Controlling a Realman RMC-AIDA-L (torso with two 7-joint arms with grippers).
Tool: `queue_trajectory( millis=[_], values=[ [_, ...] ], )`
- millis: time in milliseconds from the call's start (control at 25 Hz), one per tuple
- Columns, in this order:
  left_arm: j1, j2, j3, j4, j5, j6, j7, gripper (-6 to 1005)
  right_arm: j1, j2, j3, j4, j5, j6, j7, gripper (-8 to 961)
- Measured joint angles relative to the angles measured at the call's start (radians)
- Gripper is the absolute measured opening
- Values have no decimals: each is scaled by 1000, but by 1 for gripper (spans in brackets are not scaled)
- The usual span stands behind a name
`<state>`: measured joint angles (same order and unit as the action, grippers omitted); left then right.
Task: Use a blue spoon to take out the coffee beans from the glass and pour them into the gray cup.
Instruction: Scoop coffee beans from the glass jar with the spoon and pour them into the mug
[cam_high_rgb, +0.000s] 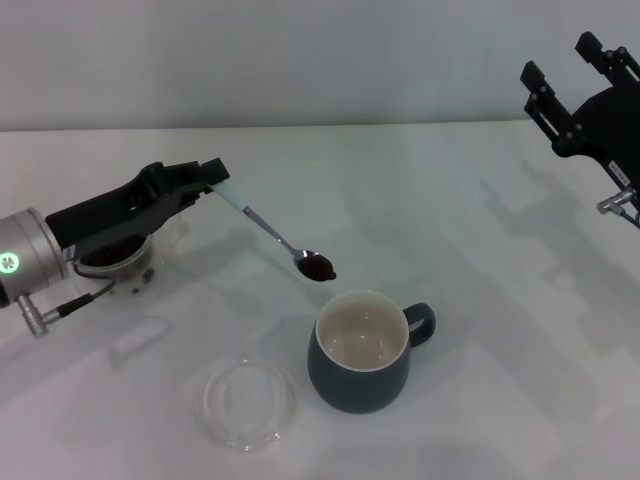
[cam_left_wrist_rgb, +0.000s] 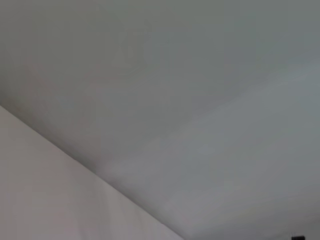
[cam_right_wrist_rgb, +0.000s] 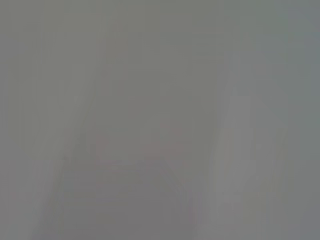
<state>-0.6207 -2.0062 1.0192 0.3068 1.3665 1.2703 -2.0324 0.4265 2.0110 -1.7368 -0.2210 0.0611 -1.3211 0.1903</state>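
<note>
In the head view my left gripper (cam_high_rgb: 214, 176) is shut on the pale handle of the blue spoon (cam_high_rgb: 268, 232), which slants down to the right. Its metal bowl carries a small heap of coffee beans (cam_high_rgb: 318, 267) and hovers just above and left of the gray cup (cam_high_rgb: 362, 351), whose cream inside looks bare. The glass (cam_high_rgb: 122, 262), partly hidden under my left arm, holds more dark beans at the left. My right gripper (cam_high_rgb: 575, 85) is raised at the far right, away from everything. Both wrist views show only blank surface.
A shallow clear round dish (cam_high_rgb: 244, 403) lies on the white table (cam_high_rgb: 480, 300) in front, left of the gray cup. The cup's handle points right.
</note>
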Motion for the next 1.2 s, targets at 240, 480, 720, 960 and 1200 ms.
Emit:
queue_trajectory(
  millis=[240,480,720,960,1200],
  values=[
    [-7,-13,6,25,3,19,22,136,0,1,2,1,0,22,1,681],
    [-13,-17,40,38,4,19,20,136,0,1,0,1,0,39,5,681],
    [-22,-19,80,38,10,19,23,136,5,3,-1,-1,0,54,5,681],
    [-51,-26,143,41,15,19,31,136,6,3,-2,-1,0,56,6,681],
    [-54,-35,156,53,32,17,65,135,1,3,-3,0,0,56,7,681]
  ],
)
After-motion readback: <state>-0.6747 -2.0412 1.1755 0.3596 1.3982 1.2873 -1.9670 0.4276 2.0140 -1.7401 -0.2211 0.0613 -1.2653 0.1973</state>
